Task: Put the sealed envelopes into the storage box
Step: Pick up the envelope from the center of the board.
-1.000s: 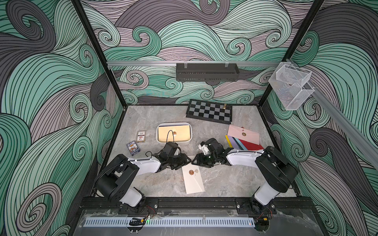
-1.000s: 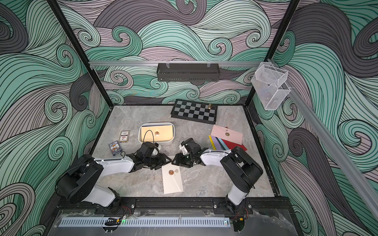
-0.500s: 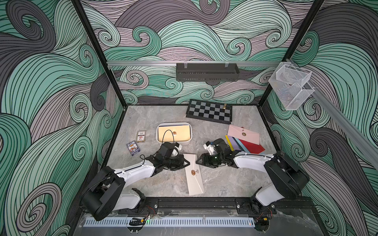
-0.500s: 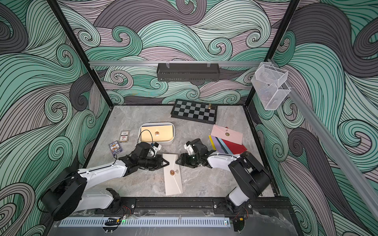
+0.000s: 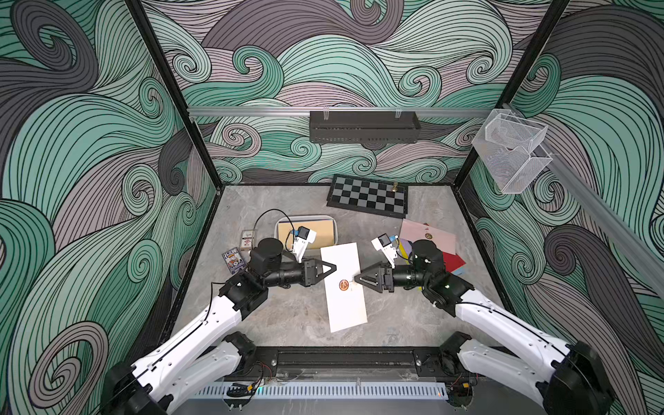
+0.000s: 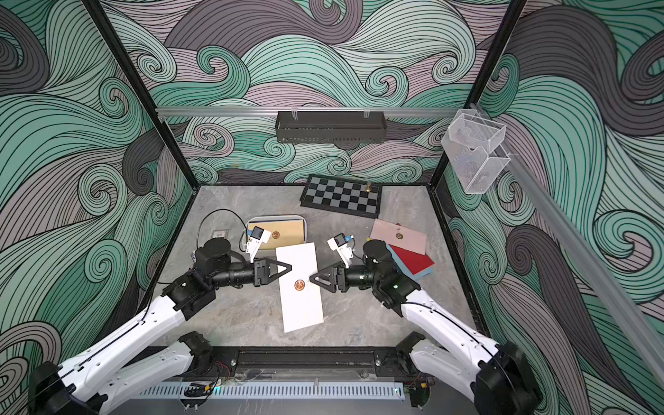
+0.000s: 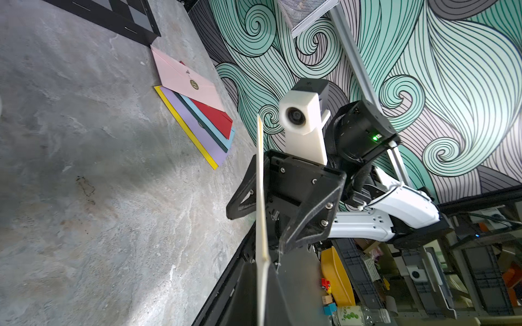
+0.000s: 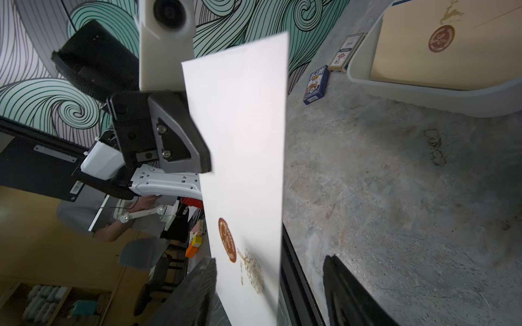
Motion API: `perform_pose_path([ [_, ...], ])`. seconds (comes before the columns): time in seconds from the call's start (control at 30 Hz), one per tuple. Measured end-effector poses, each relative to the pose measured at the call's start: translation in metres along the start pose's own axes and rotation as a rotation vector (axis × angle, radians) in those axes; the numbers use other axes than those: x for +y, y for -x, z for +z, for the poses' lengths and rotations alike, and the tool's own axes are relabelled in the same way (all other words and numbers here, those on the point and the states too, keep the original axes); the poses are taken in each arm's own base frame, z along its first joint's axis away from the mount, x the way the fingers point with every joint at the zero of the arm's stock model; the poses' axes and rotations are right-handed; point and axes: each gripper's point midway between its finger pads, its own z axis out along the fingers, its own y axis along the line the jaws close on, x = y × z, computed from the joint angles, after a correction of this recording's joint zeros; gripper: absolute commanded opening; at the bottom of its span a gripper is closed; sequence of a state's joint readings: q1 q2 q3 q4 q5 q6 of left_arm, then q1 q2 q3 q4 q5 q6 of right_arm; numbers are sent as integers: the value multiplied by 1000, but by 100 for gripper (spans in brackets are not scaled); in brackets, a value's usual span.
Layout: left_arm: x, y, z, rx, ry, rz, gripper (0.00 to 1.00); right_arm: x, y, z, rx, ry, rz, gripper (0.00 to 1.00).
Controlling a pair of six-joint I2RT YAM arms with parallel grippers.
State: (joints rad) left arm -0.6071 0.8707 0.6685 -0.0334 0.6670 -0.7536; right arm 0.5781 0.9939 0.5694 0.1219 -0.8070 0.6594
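A white sealed envelope with a brown seal hangs above the table, face up, between both arms. My left gripper is shut on its left long edge; the left wrist view shows it edge-on between the fingers. My right gripper stands open at the opposite edge, and the envelope passes between its fingers. The white storage box lies behind the left gripper with a tan envelope inside. Several more envelopes, pink on top of red, are fanned at the right.
Two card packs lie left of the storage box. A chessboard carrying a small gold piece sits at the back. A black wall tray hangs on the back rail, a clear mesh bin at the right wall.
The white envelope lay on the table near the front. My left gripper shut on its edge and lifted it, and both arms stretched forward and up. The right gripper stayed open.
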Motion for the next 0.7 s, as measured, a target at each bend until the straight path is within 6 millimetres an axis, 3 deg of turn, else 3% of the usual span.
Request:
perform_pose_path([
  [0.1, -1, 0, -1, -2, -2, -11, 0, 9, -4, 0, 26, 55, 13, 45],
  [0.37, -2, 1, -1, -6, -4, -35, 3, 21, -7, -1, 49, 102, 15, 0],
  [0.43, -1, 2, -1, -9, 1, -32, 46, 23, -4, -2, 52, 90, 5, 0],
  [0.47, 1, 2, -2, -12, 15, -33, 62, 25, 1, -2, 54, 79, -13, 0],
  [0.6, 25, 11, -22, -67, 246, -50, 89, 39, 38, -3, 38, -22, -143, 0],
  [0.7, 51, 25, -68, -195, 510, -64, 92, 45, 75, -2, 35, -123, -270, 0],
])
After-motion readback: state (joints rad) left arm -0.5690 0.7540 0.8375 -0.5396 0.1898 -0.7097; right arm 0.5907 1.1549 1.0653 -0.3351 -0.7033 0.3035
